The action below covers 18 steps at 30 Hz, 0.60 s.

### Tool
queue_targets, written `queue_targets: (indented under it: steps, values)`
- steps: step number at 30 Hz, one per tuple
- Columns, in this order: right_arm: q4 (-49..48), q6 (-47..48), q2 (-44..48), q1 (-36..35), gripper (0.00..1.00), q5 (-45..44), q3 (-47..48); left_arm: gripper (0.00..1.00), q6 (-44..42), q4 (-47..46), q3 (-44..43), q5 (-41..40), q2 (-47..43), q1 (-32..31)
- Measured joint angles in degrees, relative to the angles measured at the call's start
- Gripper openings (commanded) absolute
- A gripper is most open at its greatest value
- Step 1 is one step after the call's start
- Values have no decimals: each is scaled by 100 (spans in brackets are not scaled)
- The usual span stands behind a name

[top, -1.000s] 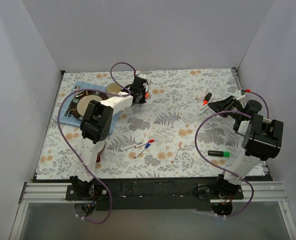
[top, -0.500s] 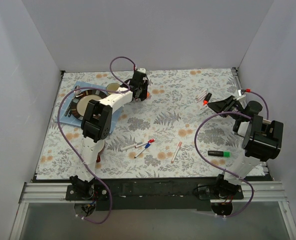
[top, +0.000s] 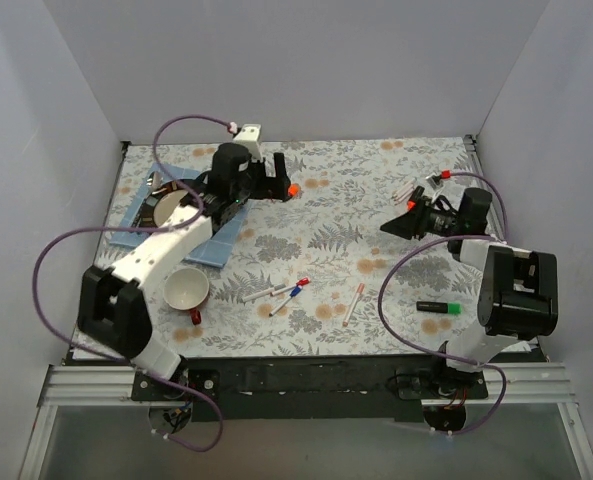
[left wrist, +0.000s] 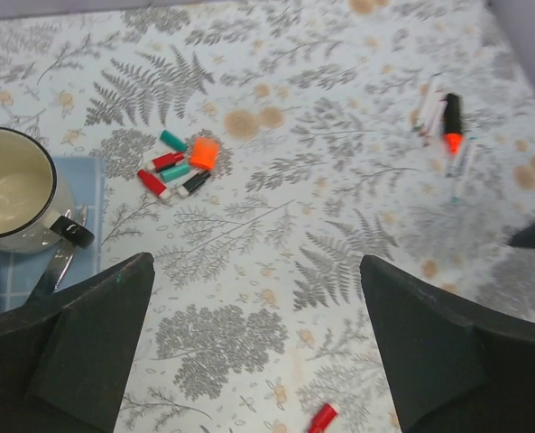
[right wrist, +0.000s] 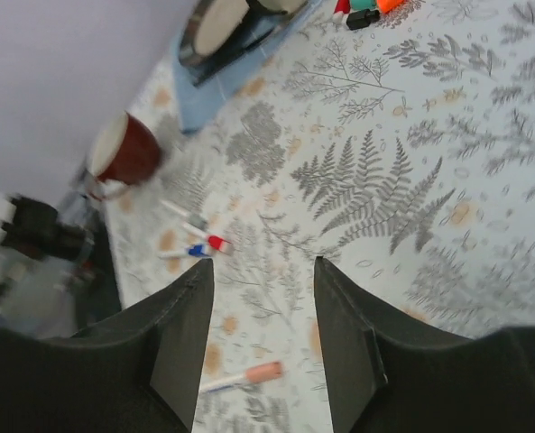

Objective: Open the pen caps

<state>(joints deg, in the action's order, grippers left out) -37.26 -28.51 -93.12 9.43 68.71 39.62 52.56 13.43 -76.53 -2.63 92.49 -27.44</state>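
Roughly half of the task is judged to be done. A heap of loose caps (left wrist: 181, 167), teal, red and orange, is seen on the tabletop (top: 336, 235) at about 11 o'clock, just beside the left pincer (top: 276, 186). A marker with a bare orange tip (left wrist: 451, 122) is seen at 2 o'clock among a few thin pens whose ends cannot be made out. Other pens are left closed: two thin pens with red and blue caps (top: 294, 290) at 6 o'clock, a thin pen with a pinkish cap (top: 354, 303) at 5 o'clock, and a black marker with a green cap (top: 438, 307) at 4 o'clock. The left pincer is spread wide with nothing between its fingers. The right pincer (right wrist: 262, 271) is parted too, nothing is gripped by it, and it is held near the pens at 2 o'clock. The tabletop is walled in at 9, 12 and 3 o'clock, and the right arm is set close to the 3 o'clock wall, so little room for swinging is given there. The 10 o'clock corner is taken up by a plate (top: 154, 212) on a blue cloth (top: 216, 247), and a mug (top: 186, 290) stands at 8 o'clock, just beside the left arm. The widest bare stretch is found across the middle, where both pincers could be brought to the closed pens; the green-capped marker, near the right arm's base, is judged the most awkward to reach.
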Motion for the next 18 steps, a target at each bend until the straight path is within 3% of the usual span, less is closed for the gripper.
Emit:
queue_targets:
  steps: [4, 7, 8, 13, 18]
  values:
    - [3027, 3082, 278, -903, 59, -494, 1231, 98, 37, -627, 1158, 435, -1626, 35]
    - [4695, 5184, 549, -1585, 69, -750, 1714, 98, -39, -874, 2017, 719, -2461, 74]
    - [5163, 5880, 636, -1805, 98, -866, 1784, 98, -98, -905, 2310, 796, -2671, 79]
    - [6959, 9132, 951, -2900, 98, -1864, 1753, 98, -343, -861, 3480, 977, -3589, 85]
    - [7720, 11110, 1137, -3893, 94, -3136, 1327, 98, -422, -960, 3615, 1019, -4100, 85]
